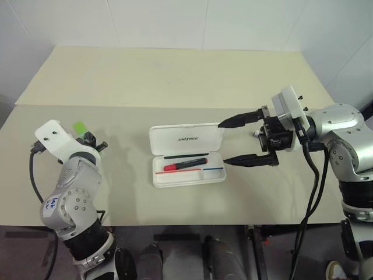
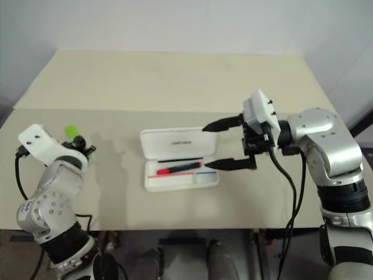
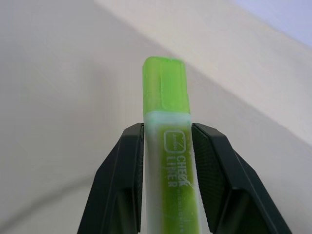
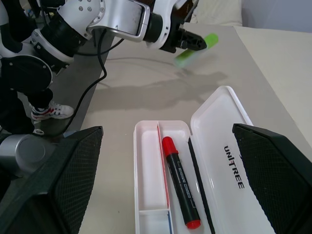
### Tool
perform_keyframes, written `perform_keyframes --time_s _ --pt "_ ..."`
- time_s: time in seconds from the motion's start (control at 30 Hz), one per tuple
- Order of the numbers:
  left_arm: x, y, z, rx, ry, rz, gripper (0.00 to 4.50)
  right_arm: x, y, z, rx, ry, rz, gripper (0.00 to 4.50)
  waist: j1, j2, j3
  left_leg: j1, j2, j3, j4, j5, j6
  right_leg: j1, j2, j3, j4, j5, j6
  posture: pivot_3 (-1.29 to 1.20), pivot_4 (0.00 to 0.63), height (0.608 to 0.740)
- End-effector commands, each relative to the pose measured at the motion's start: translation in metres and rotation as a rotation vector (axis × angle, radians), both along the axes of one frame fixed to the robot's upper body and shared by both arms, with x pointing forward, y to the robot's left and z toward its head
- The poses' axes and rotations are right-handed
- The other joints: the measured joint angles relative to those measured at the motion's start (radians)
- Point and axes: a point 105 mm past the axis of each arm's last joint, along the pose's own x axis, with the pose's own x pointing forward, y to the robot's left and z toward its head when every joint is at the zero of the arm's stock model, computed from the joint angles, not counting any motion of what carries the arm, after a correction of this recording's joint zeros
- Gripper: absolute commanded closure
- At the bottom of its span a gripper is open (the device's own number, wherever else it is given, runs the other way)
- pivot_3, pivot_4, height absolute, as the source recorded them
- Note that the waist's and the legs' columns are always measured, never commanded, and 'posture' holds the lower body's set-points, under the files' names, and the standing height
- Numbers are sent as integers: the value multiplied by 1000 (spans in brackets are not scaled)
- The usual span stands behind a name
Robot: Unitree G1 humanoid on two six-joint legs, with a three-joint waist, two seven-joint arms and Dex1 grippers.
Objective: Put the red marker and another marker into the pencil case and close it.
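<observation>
The white pencil case [image 1: 166,140] lies open at the middle of the table, its lid tilted back. In its tray lies the red marker [image 1: 185,164], also visible as the red marker [image 4: 179,178]. My left gripper [image 1: 93,143] is raised above the table's left side and is shut on the light-green marker [image 3: 168,161], whose cap sticks out past the fingers [image 3: 122,165]. From the right wrist view the green marker [image 4: 195,48] hangs clear of the table. My right gripper [image 1: 223,143] is open, level, straddling the case's right end.
The beige table [image 1: 175,81] stretches far behind the case, with a seam across it a little behind the case lid. Its front edge [image 1: 186,224] is close below the case. A black cable [image 1: 306,192] hangs from my right arm.
</observation>
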Motion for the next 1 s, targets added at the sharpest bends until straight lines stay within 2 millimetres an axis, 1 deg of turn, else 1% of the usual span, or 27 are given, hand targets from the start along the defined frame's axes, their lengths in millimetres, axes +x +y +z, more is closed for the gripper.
perform_keyframes --time_s 0.03,0.07,0.1,0.13,0.23,0.33,0.4,0.5,0.57,0.7,0.8,0.87,1.0 --pt "-1 -17 37 53 -225 -164 3432 2 -5 6 8 -39 -22 0 0 0 0 0 0 0 0 0 0 0 0 0 0 0 0 0 150 740" --pt "-1 -20 46 51 -287 -204 3432 3 -6 5 5 -35 -27 0 0 0 0 0 0 0 0 0 0 0 0 0 0 0 0 0 150 740" --pt "-3 -31 62 87 -393 -322 3432 3 -8 3 3 -30 -34 0 0 0 0 0 0 0 0 0 0 0 0 0 0 0 0 0 150 740" --pt "-7 -38 73 125 -463 -411 3432 4 -10 2 -1 -27 -41 0 0 0 0 0 0 0 0 0 0 0 0 0 0 0 0 0 150 740" --pt "-11 -55 86 229 -536 -601 3432 5 -16 0 -7 -24 -62 0 -2 0 0 0 0 0 0 0 0 0 0 0 0 0 -1 0 150 740" --pt "-14 -67 104 315 -621 -765 3432 9 -26 -1 -10 -22 -109 0 -3 1 0 0 0 0 0 0 0 0 0 0 0 0 -1 0 150 740" --pt "-18 -79 113 390 -665 -884 3432 11 -34 -1 -9 -26 -146 0 -3 1 0 0 0 0 0 0 0 0 0 0 0 0 -1 0 150 740" --pt "-26 -98 111 501 -677 -1056 3432 11 -44 1 -3 -42 -185 0 -3 1 0 0 0 0 0 0 1 0 0 0 0 -1 -1 0 150 740" --pt "-28 -104 109 533 -679 -1107 3432 11 -46 2 0 -49 -194 0 -3 2 1 0 0 0 -1 -1 1 0 0 0 0 -1 -1 0 150 740" --pt "-45 -135 98 647 -664 -1388 3432 6 -60 15 59 -77 -254 0 -3 2 1 0 0 0 -1 -1 1 0 0 0 1 -1 0 0 150 740" --pt "-47 -143 95 659 -641 -1488 3432 0 -60 20 85 -82 -258 0 -3 4 2 0 0 0 0 -1 2 0 0 0 2 -1 0 0 150 740" --pt "-47 -147 87 691 -603 -1569 3432 -7 -61 19 87 -75 -261 0 -3 4 2 0 0 0 0 -1 2 0 0 0 2 -1 0 0 150 740" --pt "-39 -148 74 724 -528 -1614 3432 -12 -64 16 85 -73 -291 0 -5 4 2 1 0 0 0 -1 2 0 0 1 3 -2 0 0 150 740"
